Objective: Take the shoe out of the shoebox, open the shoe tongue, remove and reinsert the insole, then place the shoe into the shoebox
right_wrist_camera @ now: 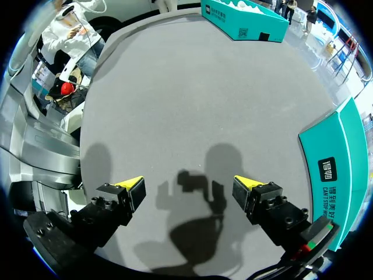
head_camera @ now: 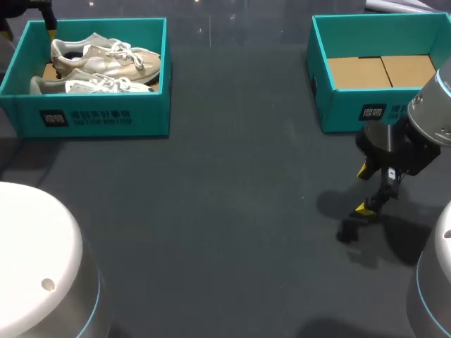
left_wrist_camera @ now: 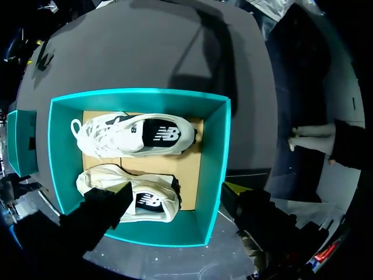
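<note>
Step 1, shoe not yet out: 2 shoes [left_wrist_camera: 137,134] lie in the left shoebox [left_wrist_camera: 214,169], your left jaws spread above it. Right jaws, also spread, hang over the worktop [head_camera: 225,197]. Next: lower onto 1 shoe, pinch its collar

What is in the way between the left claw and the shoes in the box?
Nothing I can see. The left claw hangs open straight above the shoebox, which has no lid on. The near shoe and the far shoe lie uncovered inside, side by side, with nothing on top of them.
</note>
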{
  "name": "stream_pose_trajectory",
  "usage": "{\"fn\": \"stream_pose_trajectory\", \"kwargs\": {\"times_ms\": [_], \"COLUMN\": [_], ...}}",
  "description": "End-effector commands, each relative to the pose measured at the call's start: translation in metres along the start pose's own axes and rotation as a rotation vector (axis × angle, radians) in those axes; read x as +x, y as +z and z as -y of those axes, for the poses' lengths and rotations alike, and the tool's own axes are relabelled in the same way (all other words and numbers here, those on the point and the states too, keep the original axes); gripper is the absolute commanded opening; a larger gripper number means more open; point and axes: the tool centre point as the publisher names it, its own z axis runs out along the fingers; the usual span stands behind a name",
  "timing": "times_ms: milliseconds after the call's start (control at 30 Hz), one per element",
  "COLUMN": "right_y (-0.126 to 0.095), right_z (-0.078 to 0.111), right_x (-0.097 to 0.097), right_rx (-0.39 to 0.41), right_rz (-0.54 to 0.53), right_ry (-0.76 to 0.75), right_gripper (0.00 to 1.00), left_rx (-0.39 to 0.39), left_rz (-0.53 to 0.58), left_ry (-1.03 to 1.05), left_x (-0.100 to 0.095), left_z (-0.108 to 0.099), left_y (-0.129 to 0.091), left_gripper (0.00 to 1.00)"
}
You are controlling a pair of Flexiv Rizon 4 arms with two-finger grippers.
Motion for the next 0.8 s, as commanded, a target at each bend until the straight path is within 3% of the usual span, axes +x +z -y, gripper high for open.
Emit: {"fn": "stream_pose_trajectory", "kwargs": {"times_ms": [33, 367, 800], "right_y": [0.0, 0.0, 0.0], "right_z": [0.0, 0.0, 0.0], "right_x": [0.001, 0.001, 0.001], "right_rx": [0.002, 0.002, 0.002], "right_rz": [0.003, 0.003, 0.003], "right_ry": [0.0, 0.0, 0.0], "right_gripper": [1.0, 1.0, 1.0], "left_rx": [-0.006, 0.008, -0.003], "left_rz": [-0.002, -0.006, -0.005], "left_ry": [0.008, 0.016, 0.009], "left_x": [0.001, 0.007, 0.011], "left_z": [0.019, 0.049, 0.063], "left_y": [0.007, 0.038, 0.067], "left_gripper": [1.0, 1.0, 1.0]}}
